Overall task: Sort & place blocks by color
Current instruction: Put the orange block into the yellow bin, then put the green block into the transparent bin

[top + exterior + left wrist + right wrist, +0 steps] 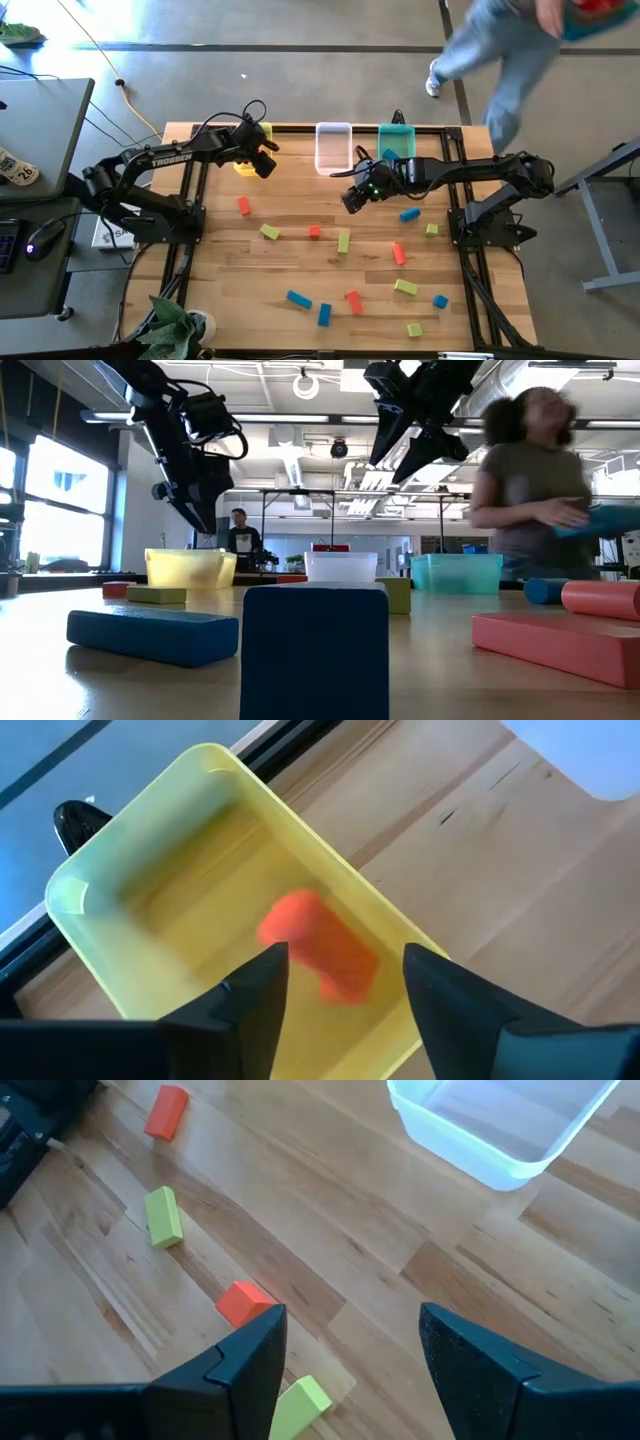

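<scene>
My left gripper (262, 160) (345, 955) hangs open above the yellow bin (70, 890) at the table's far edge. A blurred red-orange block (320, 945) shows inside that bin, below the gap between the fingers. My right gripper (352, 198) (350, 1320) is open and empty above the table, just near of the clear bin (333, 147) (500, 1130). Under it lie a red-orange block (243, 1302) and a yellow-green block (300, 1405). Several more red-orange, yellow-green and blue blocks lie flat and scattered over the table, such as a blue one (409, 214).
The teal bin (396, 141) stands to the right of the clear bin along the far edge. A person (500, 60) (530, 480) moves past behind the table's far right corner. A potted plant (175, 325) sits at the near left corner. Bare wood lies between the scattered blocks.
</scene>
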Robot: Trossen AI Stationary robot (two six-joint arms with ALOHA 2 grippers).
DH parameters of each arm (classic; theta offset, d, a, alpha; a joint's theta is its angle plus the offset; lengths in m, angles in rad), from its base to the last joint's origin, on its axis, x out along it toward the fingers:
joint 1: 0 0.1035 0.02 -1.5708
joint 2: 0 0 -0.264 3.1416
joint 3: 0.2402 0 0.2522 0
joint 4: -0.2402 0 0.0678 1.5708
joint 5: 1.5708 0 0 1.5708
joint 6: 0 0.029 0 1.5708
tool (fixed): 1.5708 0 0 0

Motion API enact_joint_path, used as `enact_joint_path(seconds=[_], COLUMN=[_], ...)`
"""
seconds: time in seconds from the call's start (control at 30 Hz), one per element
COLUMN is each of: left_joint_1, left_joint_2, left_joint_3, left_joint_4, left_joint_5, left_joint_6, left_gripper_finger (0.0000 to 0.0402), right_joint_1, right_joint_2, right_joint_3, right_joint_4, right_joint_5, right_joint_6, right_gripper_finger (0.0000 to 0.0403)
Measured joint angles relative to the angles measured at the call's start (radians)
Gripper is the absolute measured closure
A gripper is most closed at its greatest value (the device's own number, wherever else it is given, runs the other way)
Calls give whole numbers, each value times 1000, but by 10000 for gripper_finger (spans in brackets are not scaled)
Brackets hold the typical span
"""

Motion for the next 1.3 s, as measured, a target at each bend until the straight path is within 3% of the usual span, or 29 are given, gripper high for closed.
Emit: enact_joint_path(seconds=[0.3,0.53,0.9,1.3], left_joint_1=[0,-23,-119,-202], left_joint_2=[-2,-27,-106,-110], left_joint_3=[110,203,209,209], left_joint_4=[-97,-176,-190,-213], left_joint_5=[139,216,221,215], left_joint_6=[-20,-21,-36,5], left_gripper_finger=[195,195,194,194], right_joint_1=[30,77,177,252], right_joint_2=[0,0,19,148], right_joint_3=[0,0,0,0], right_joint_4=[0,-2,-23,80], right_joint_5=[-26,-26,-26,-52], right_joint_6=[66,233,599,765], right_gripper_finger=[187,187,187,187])
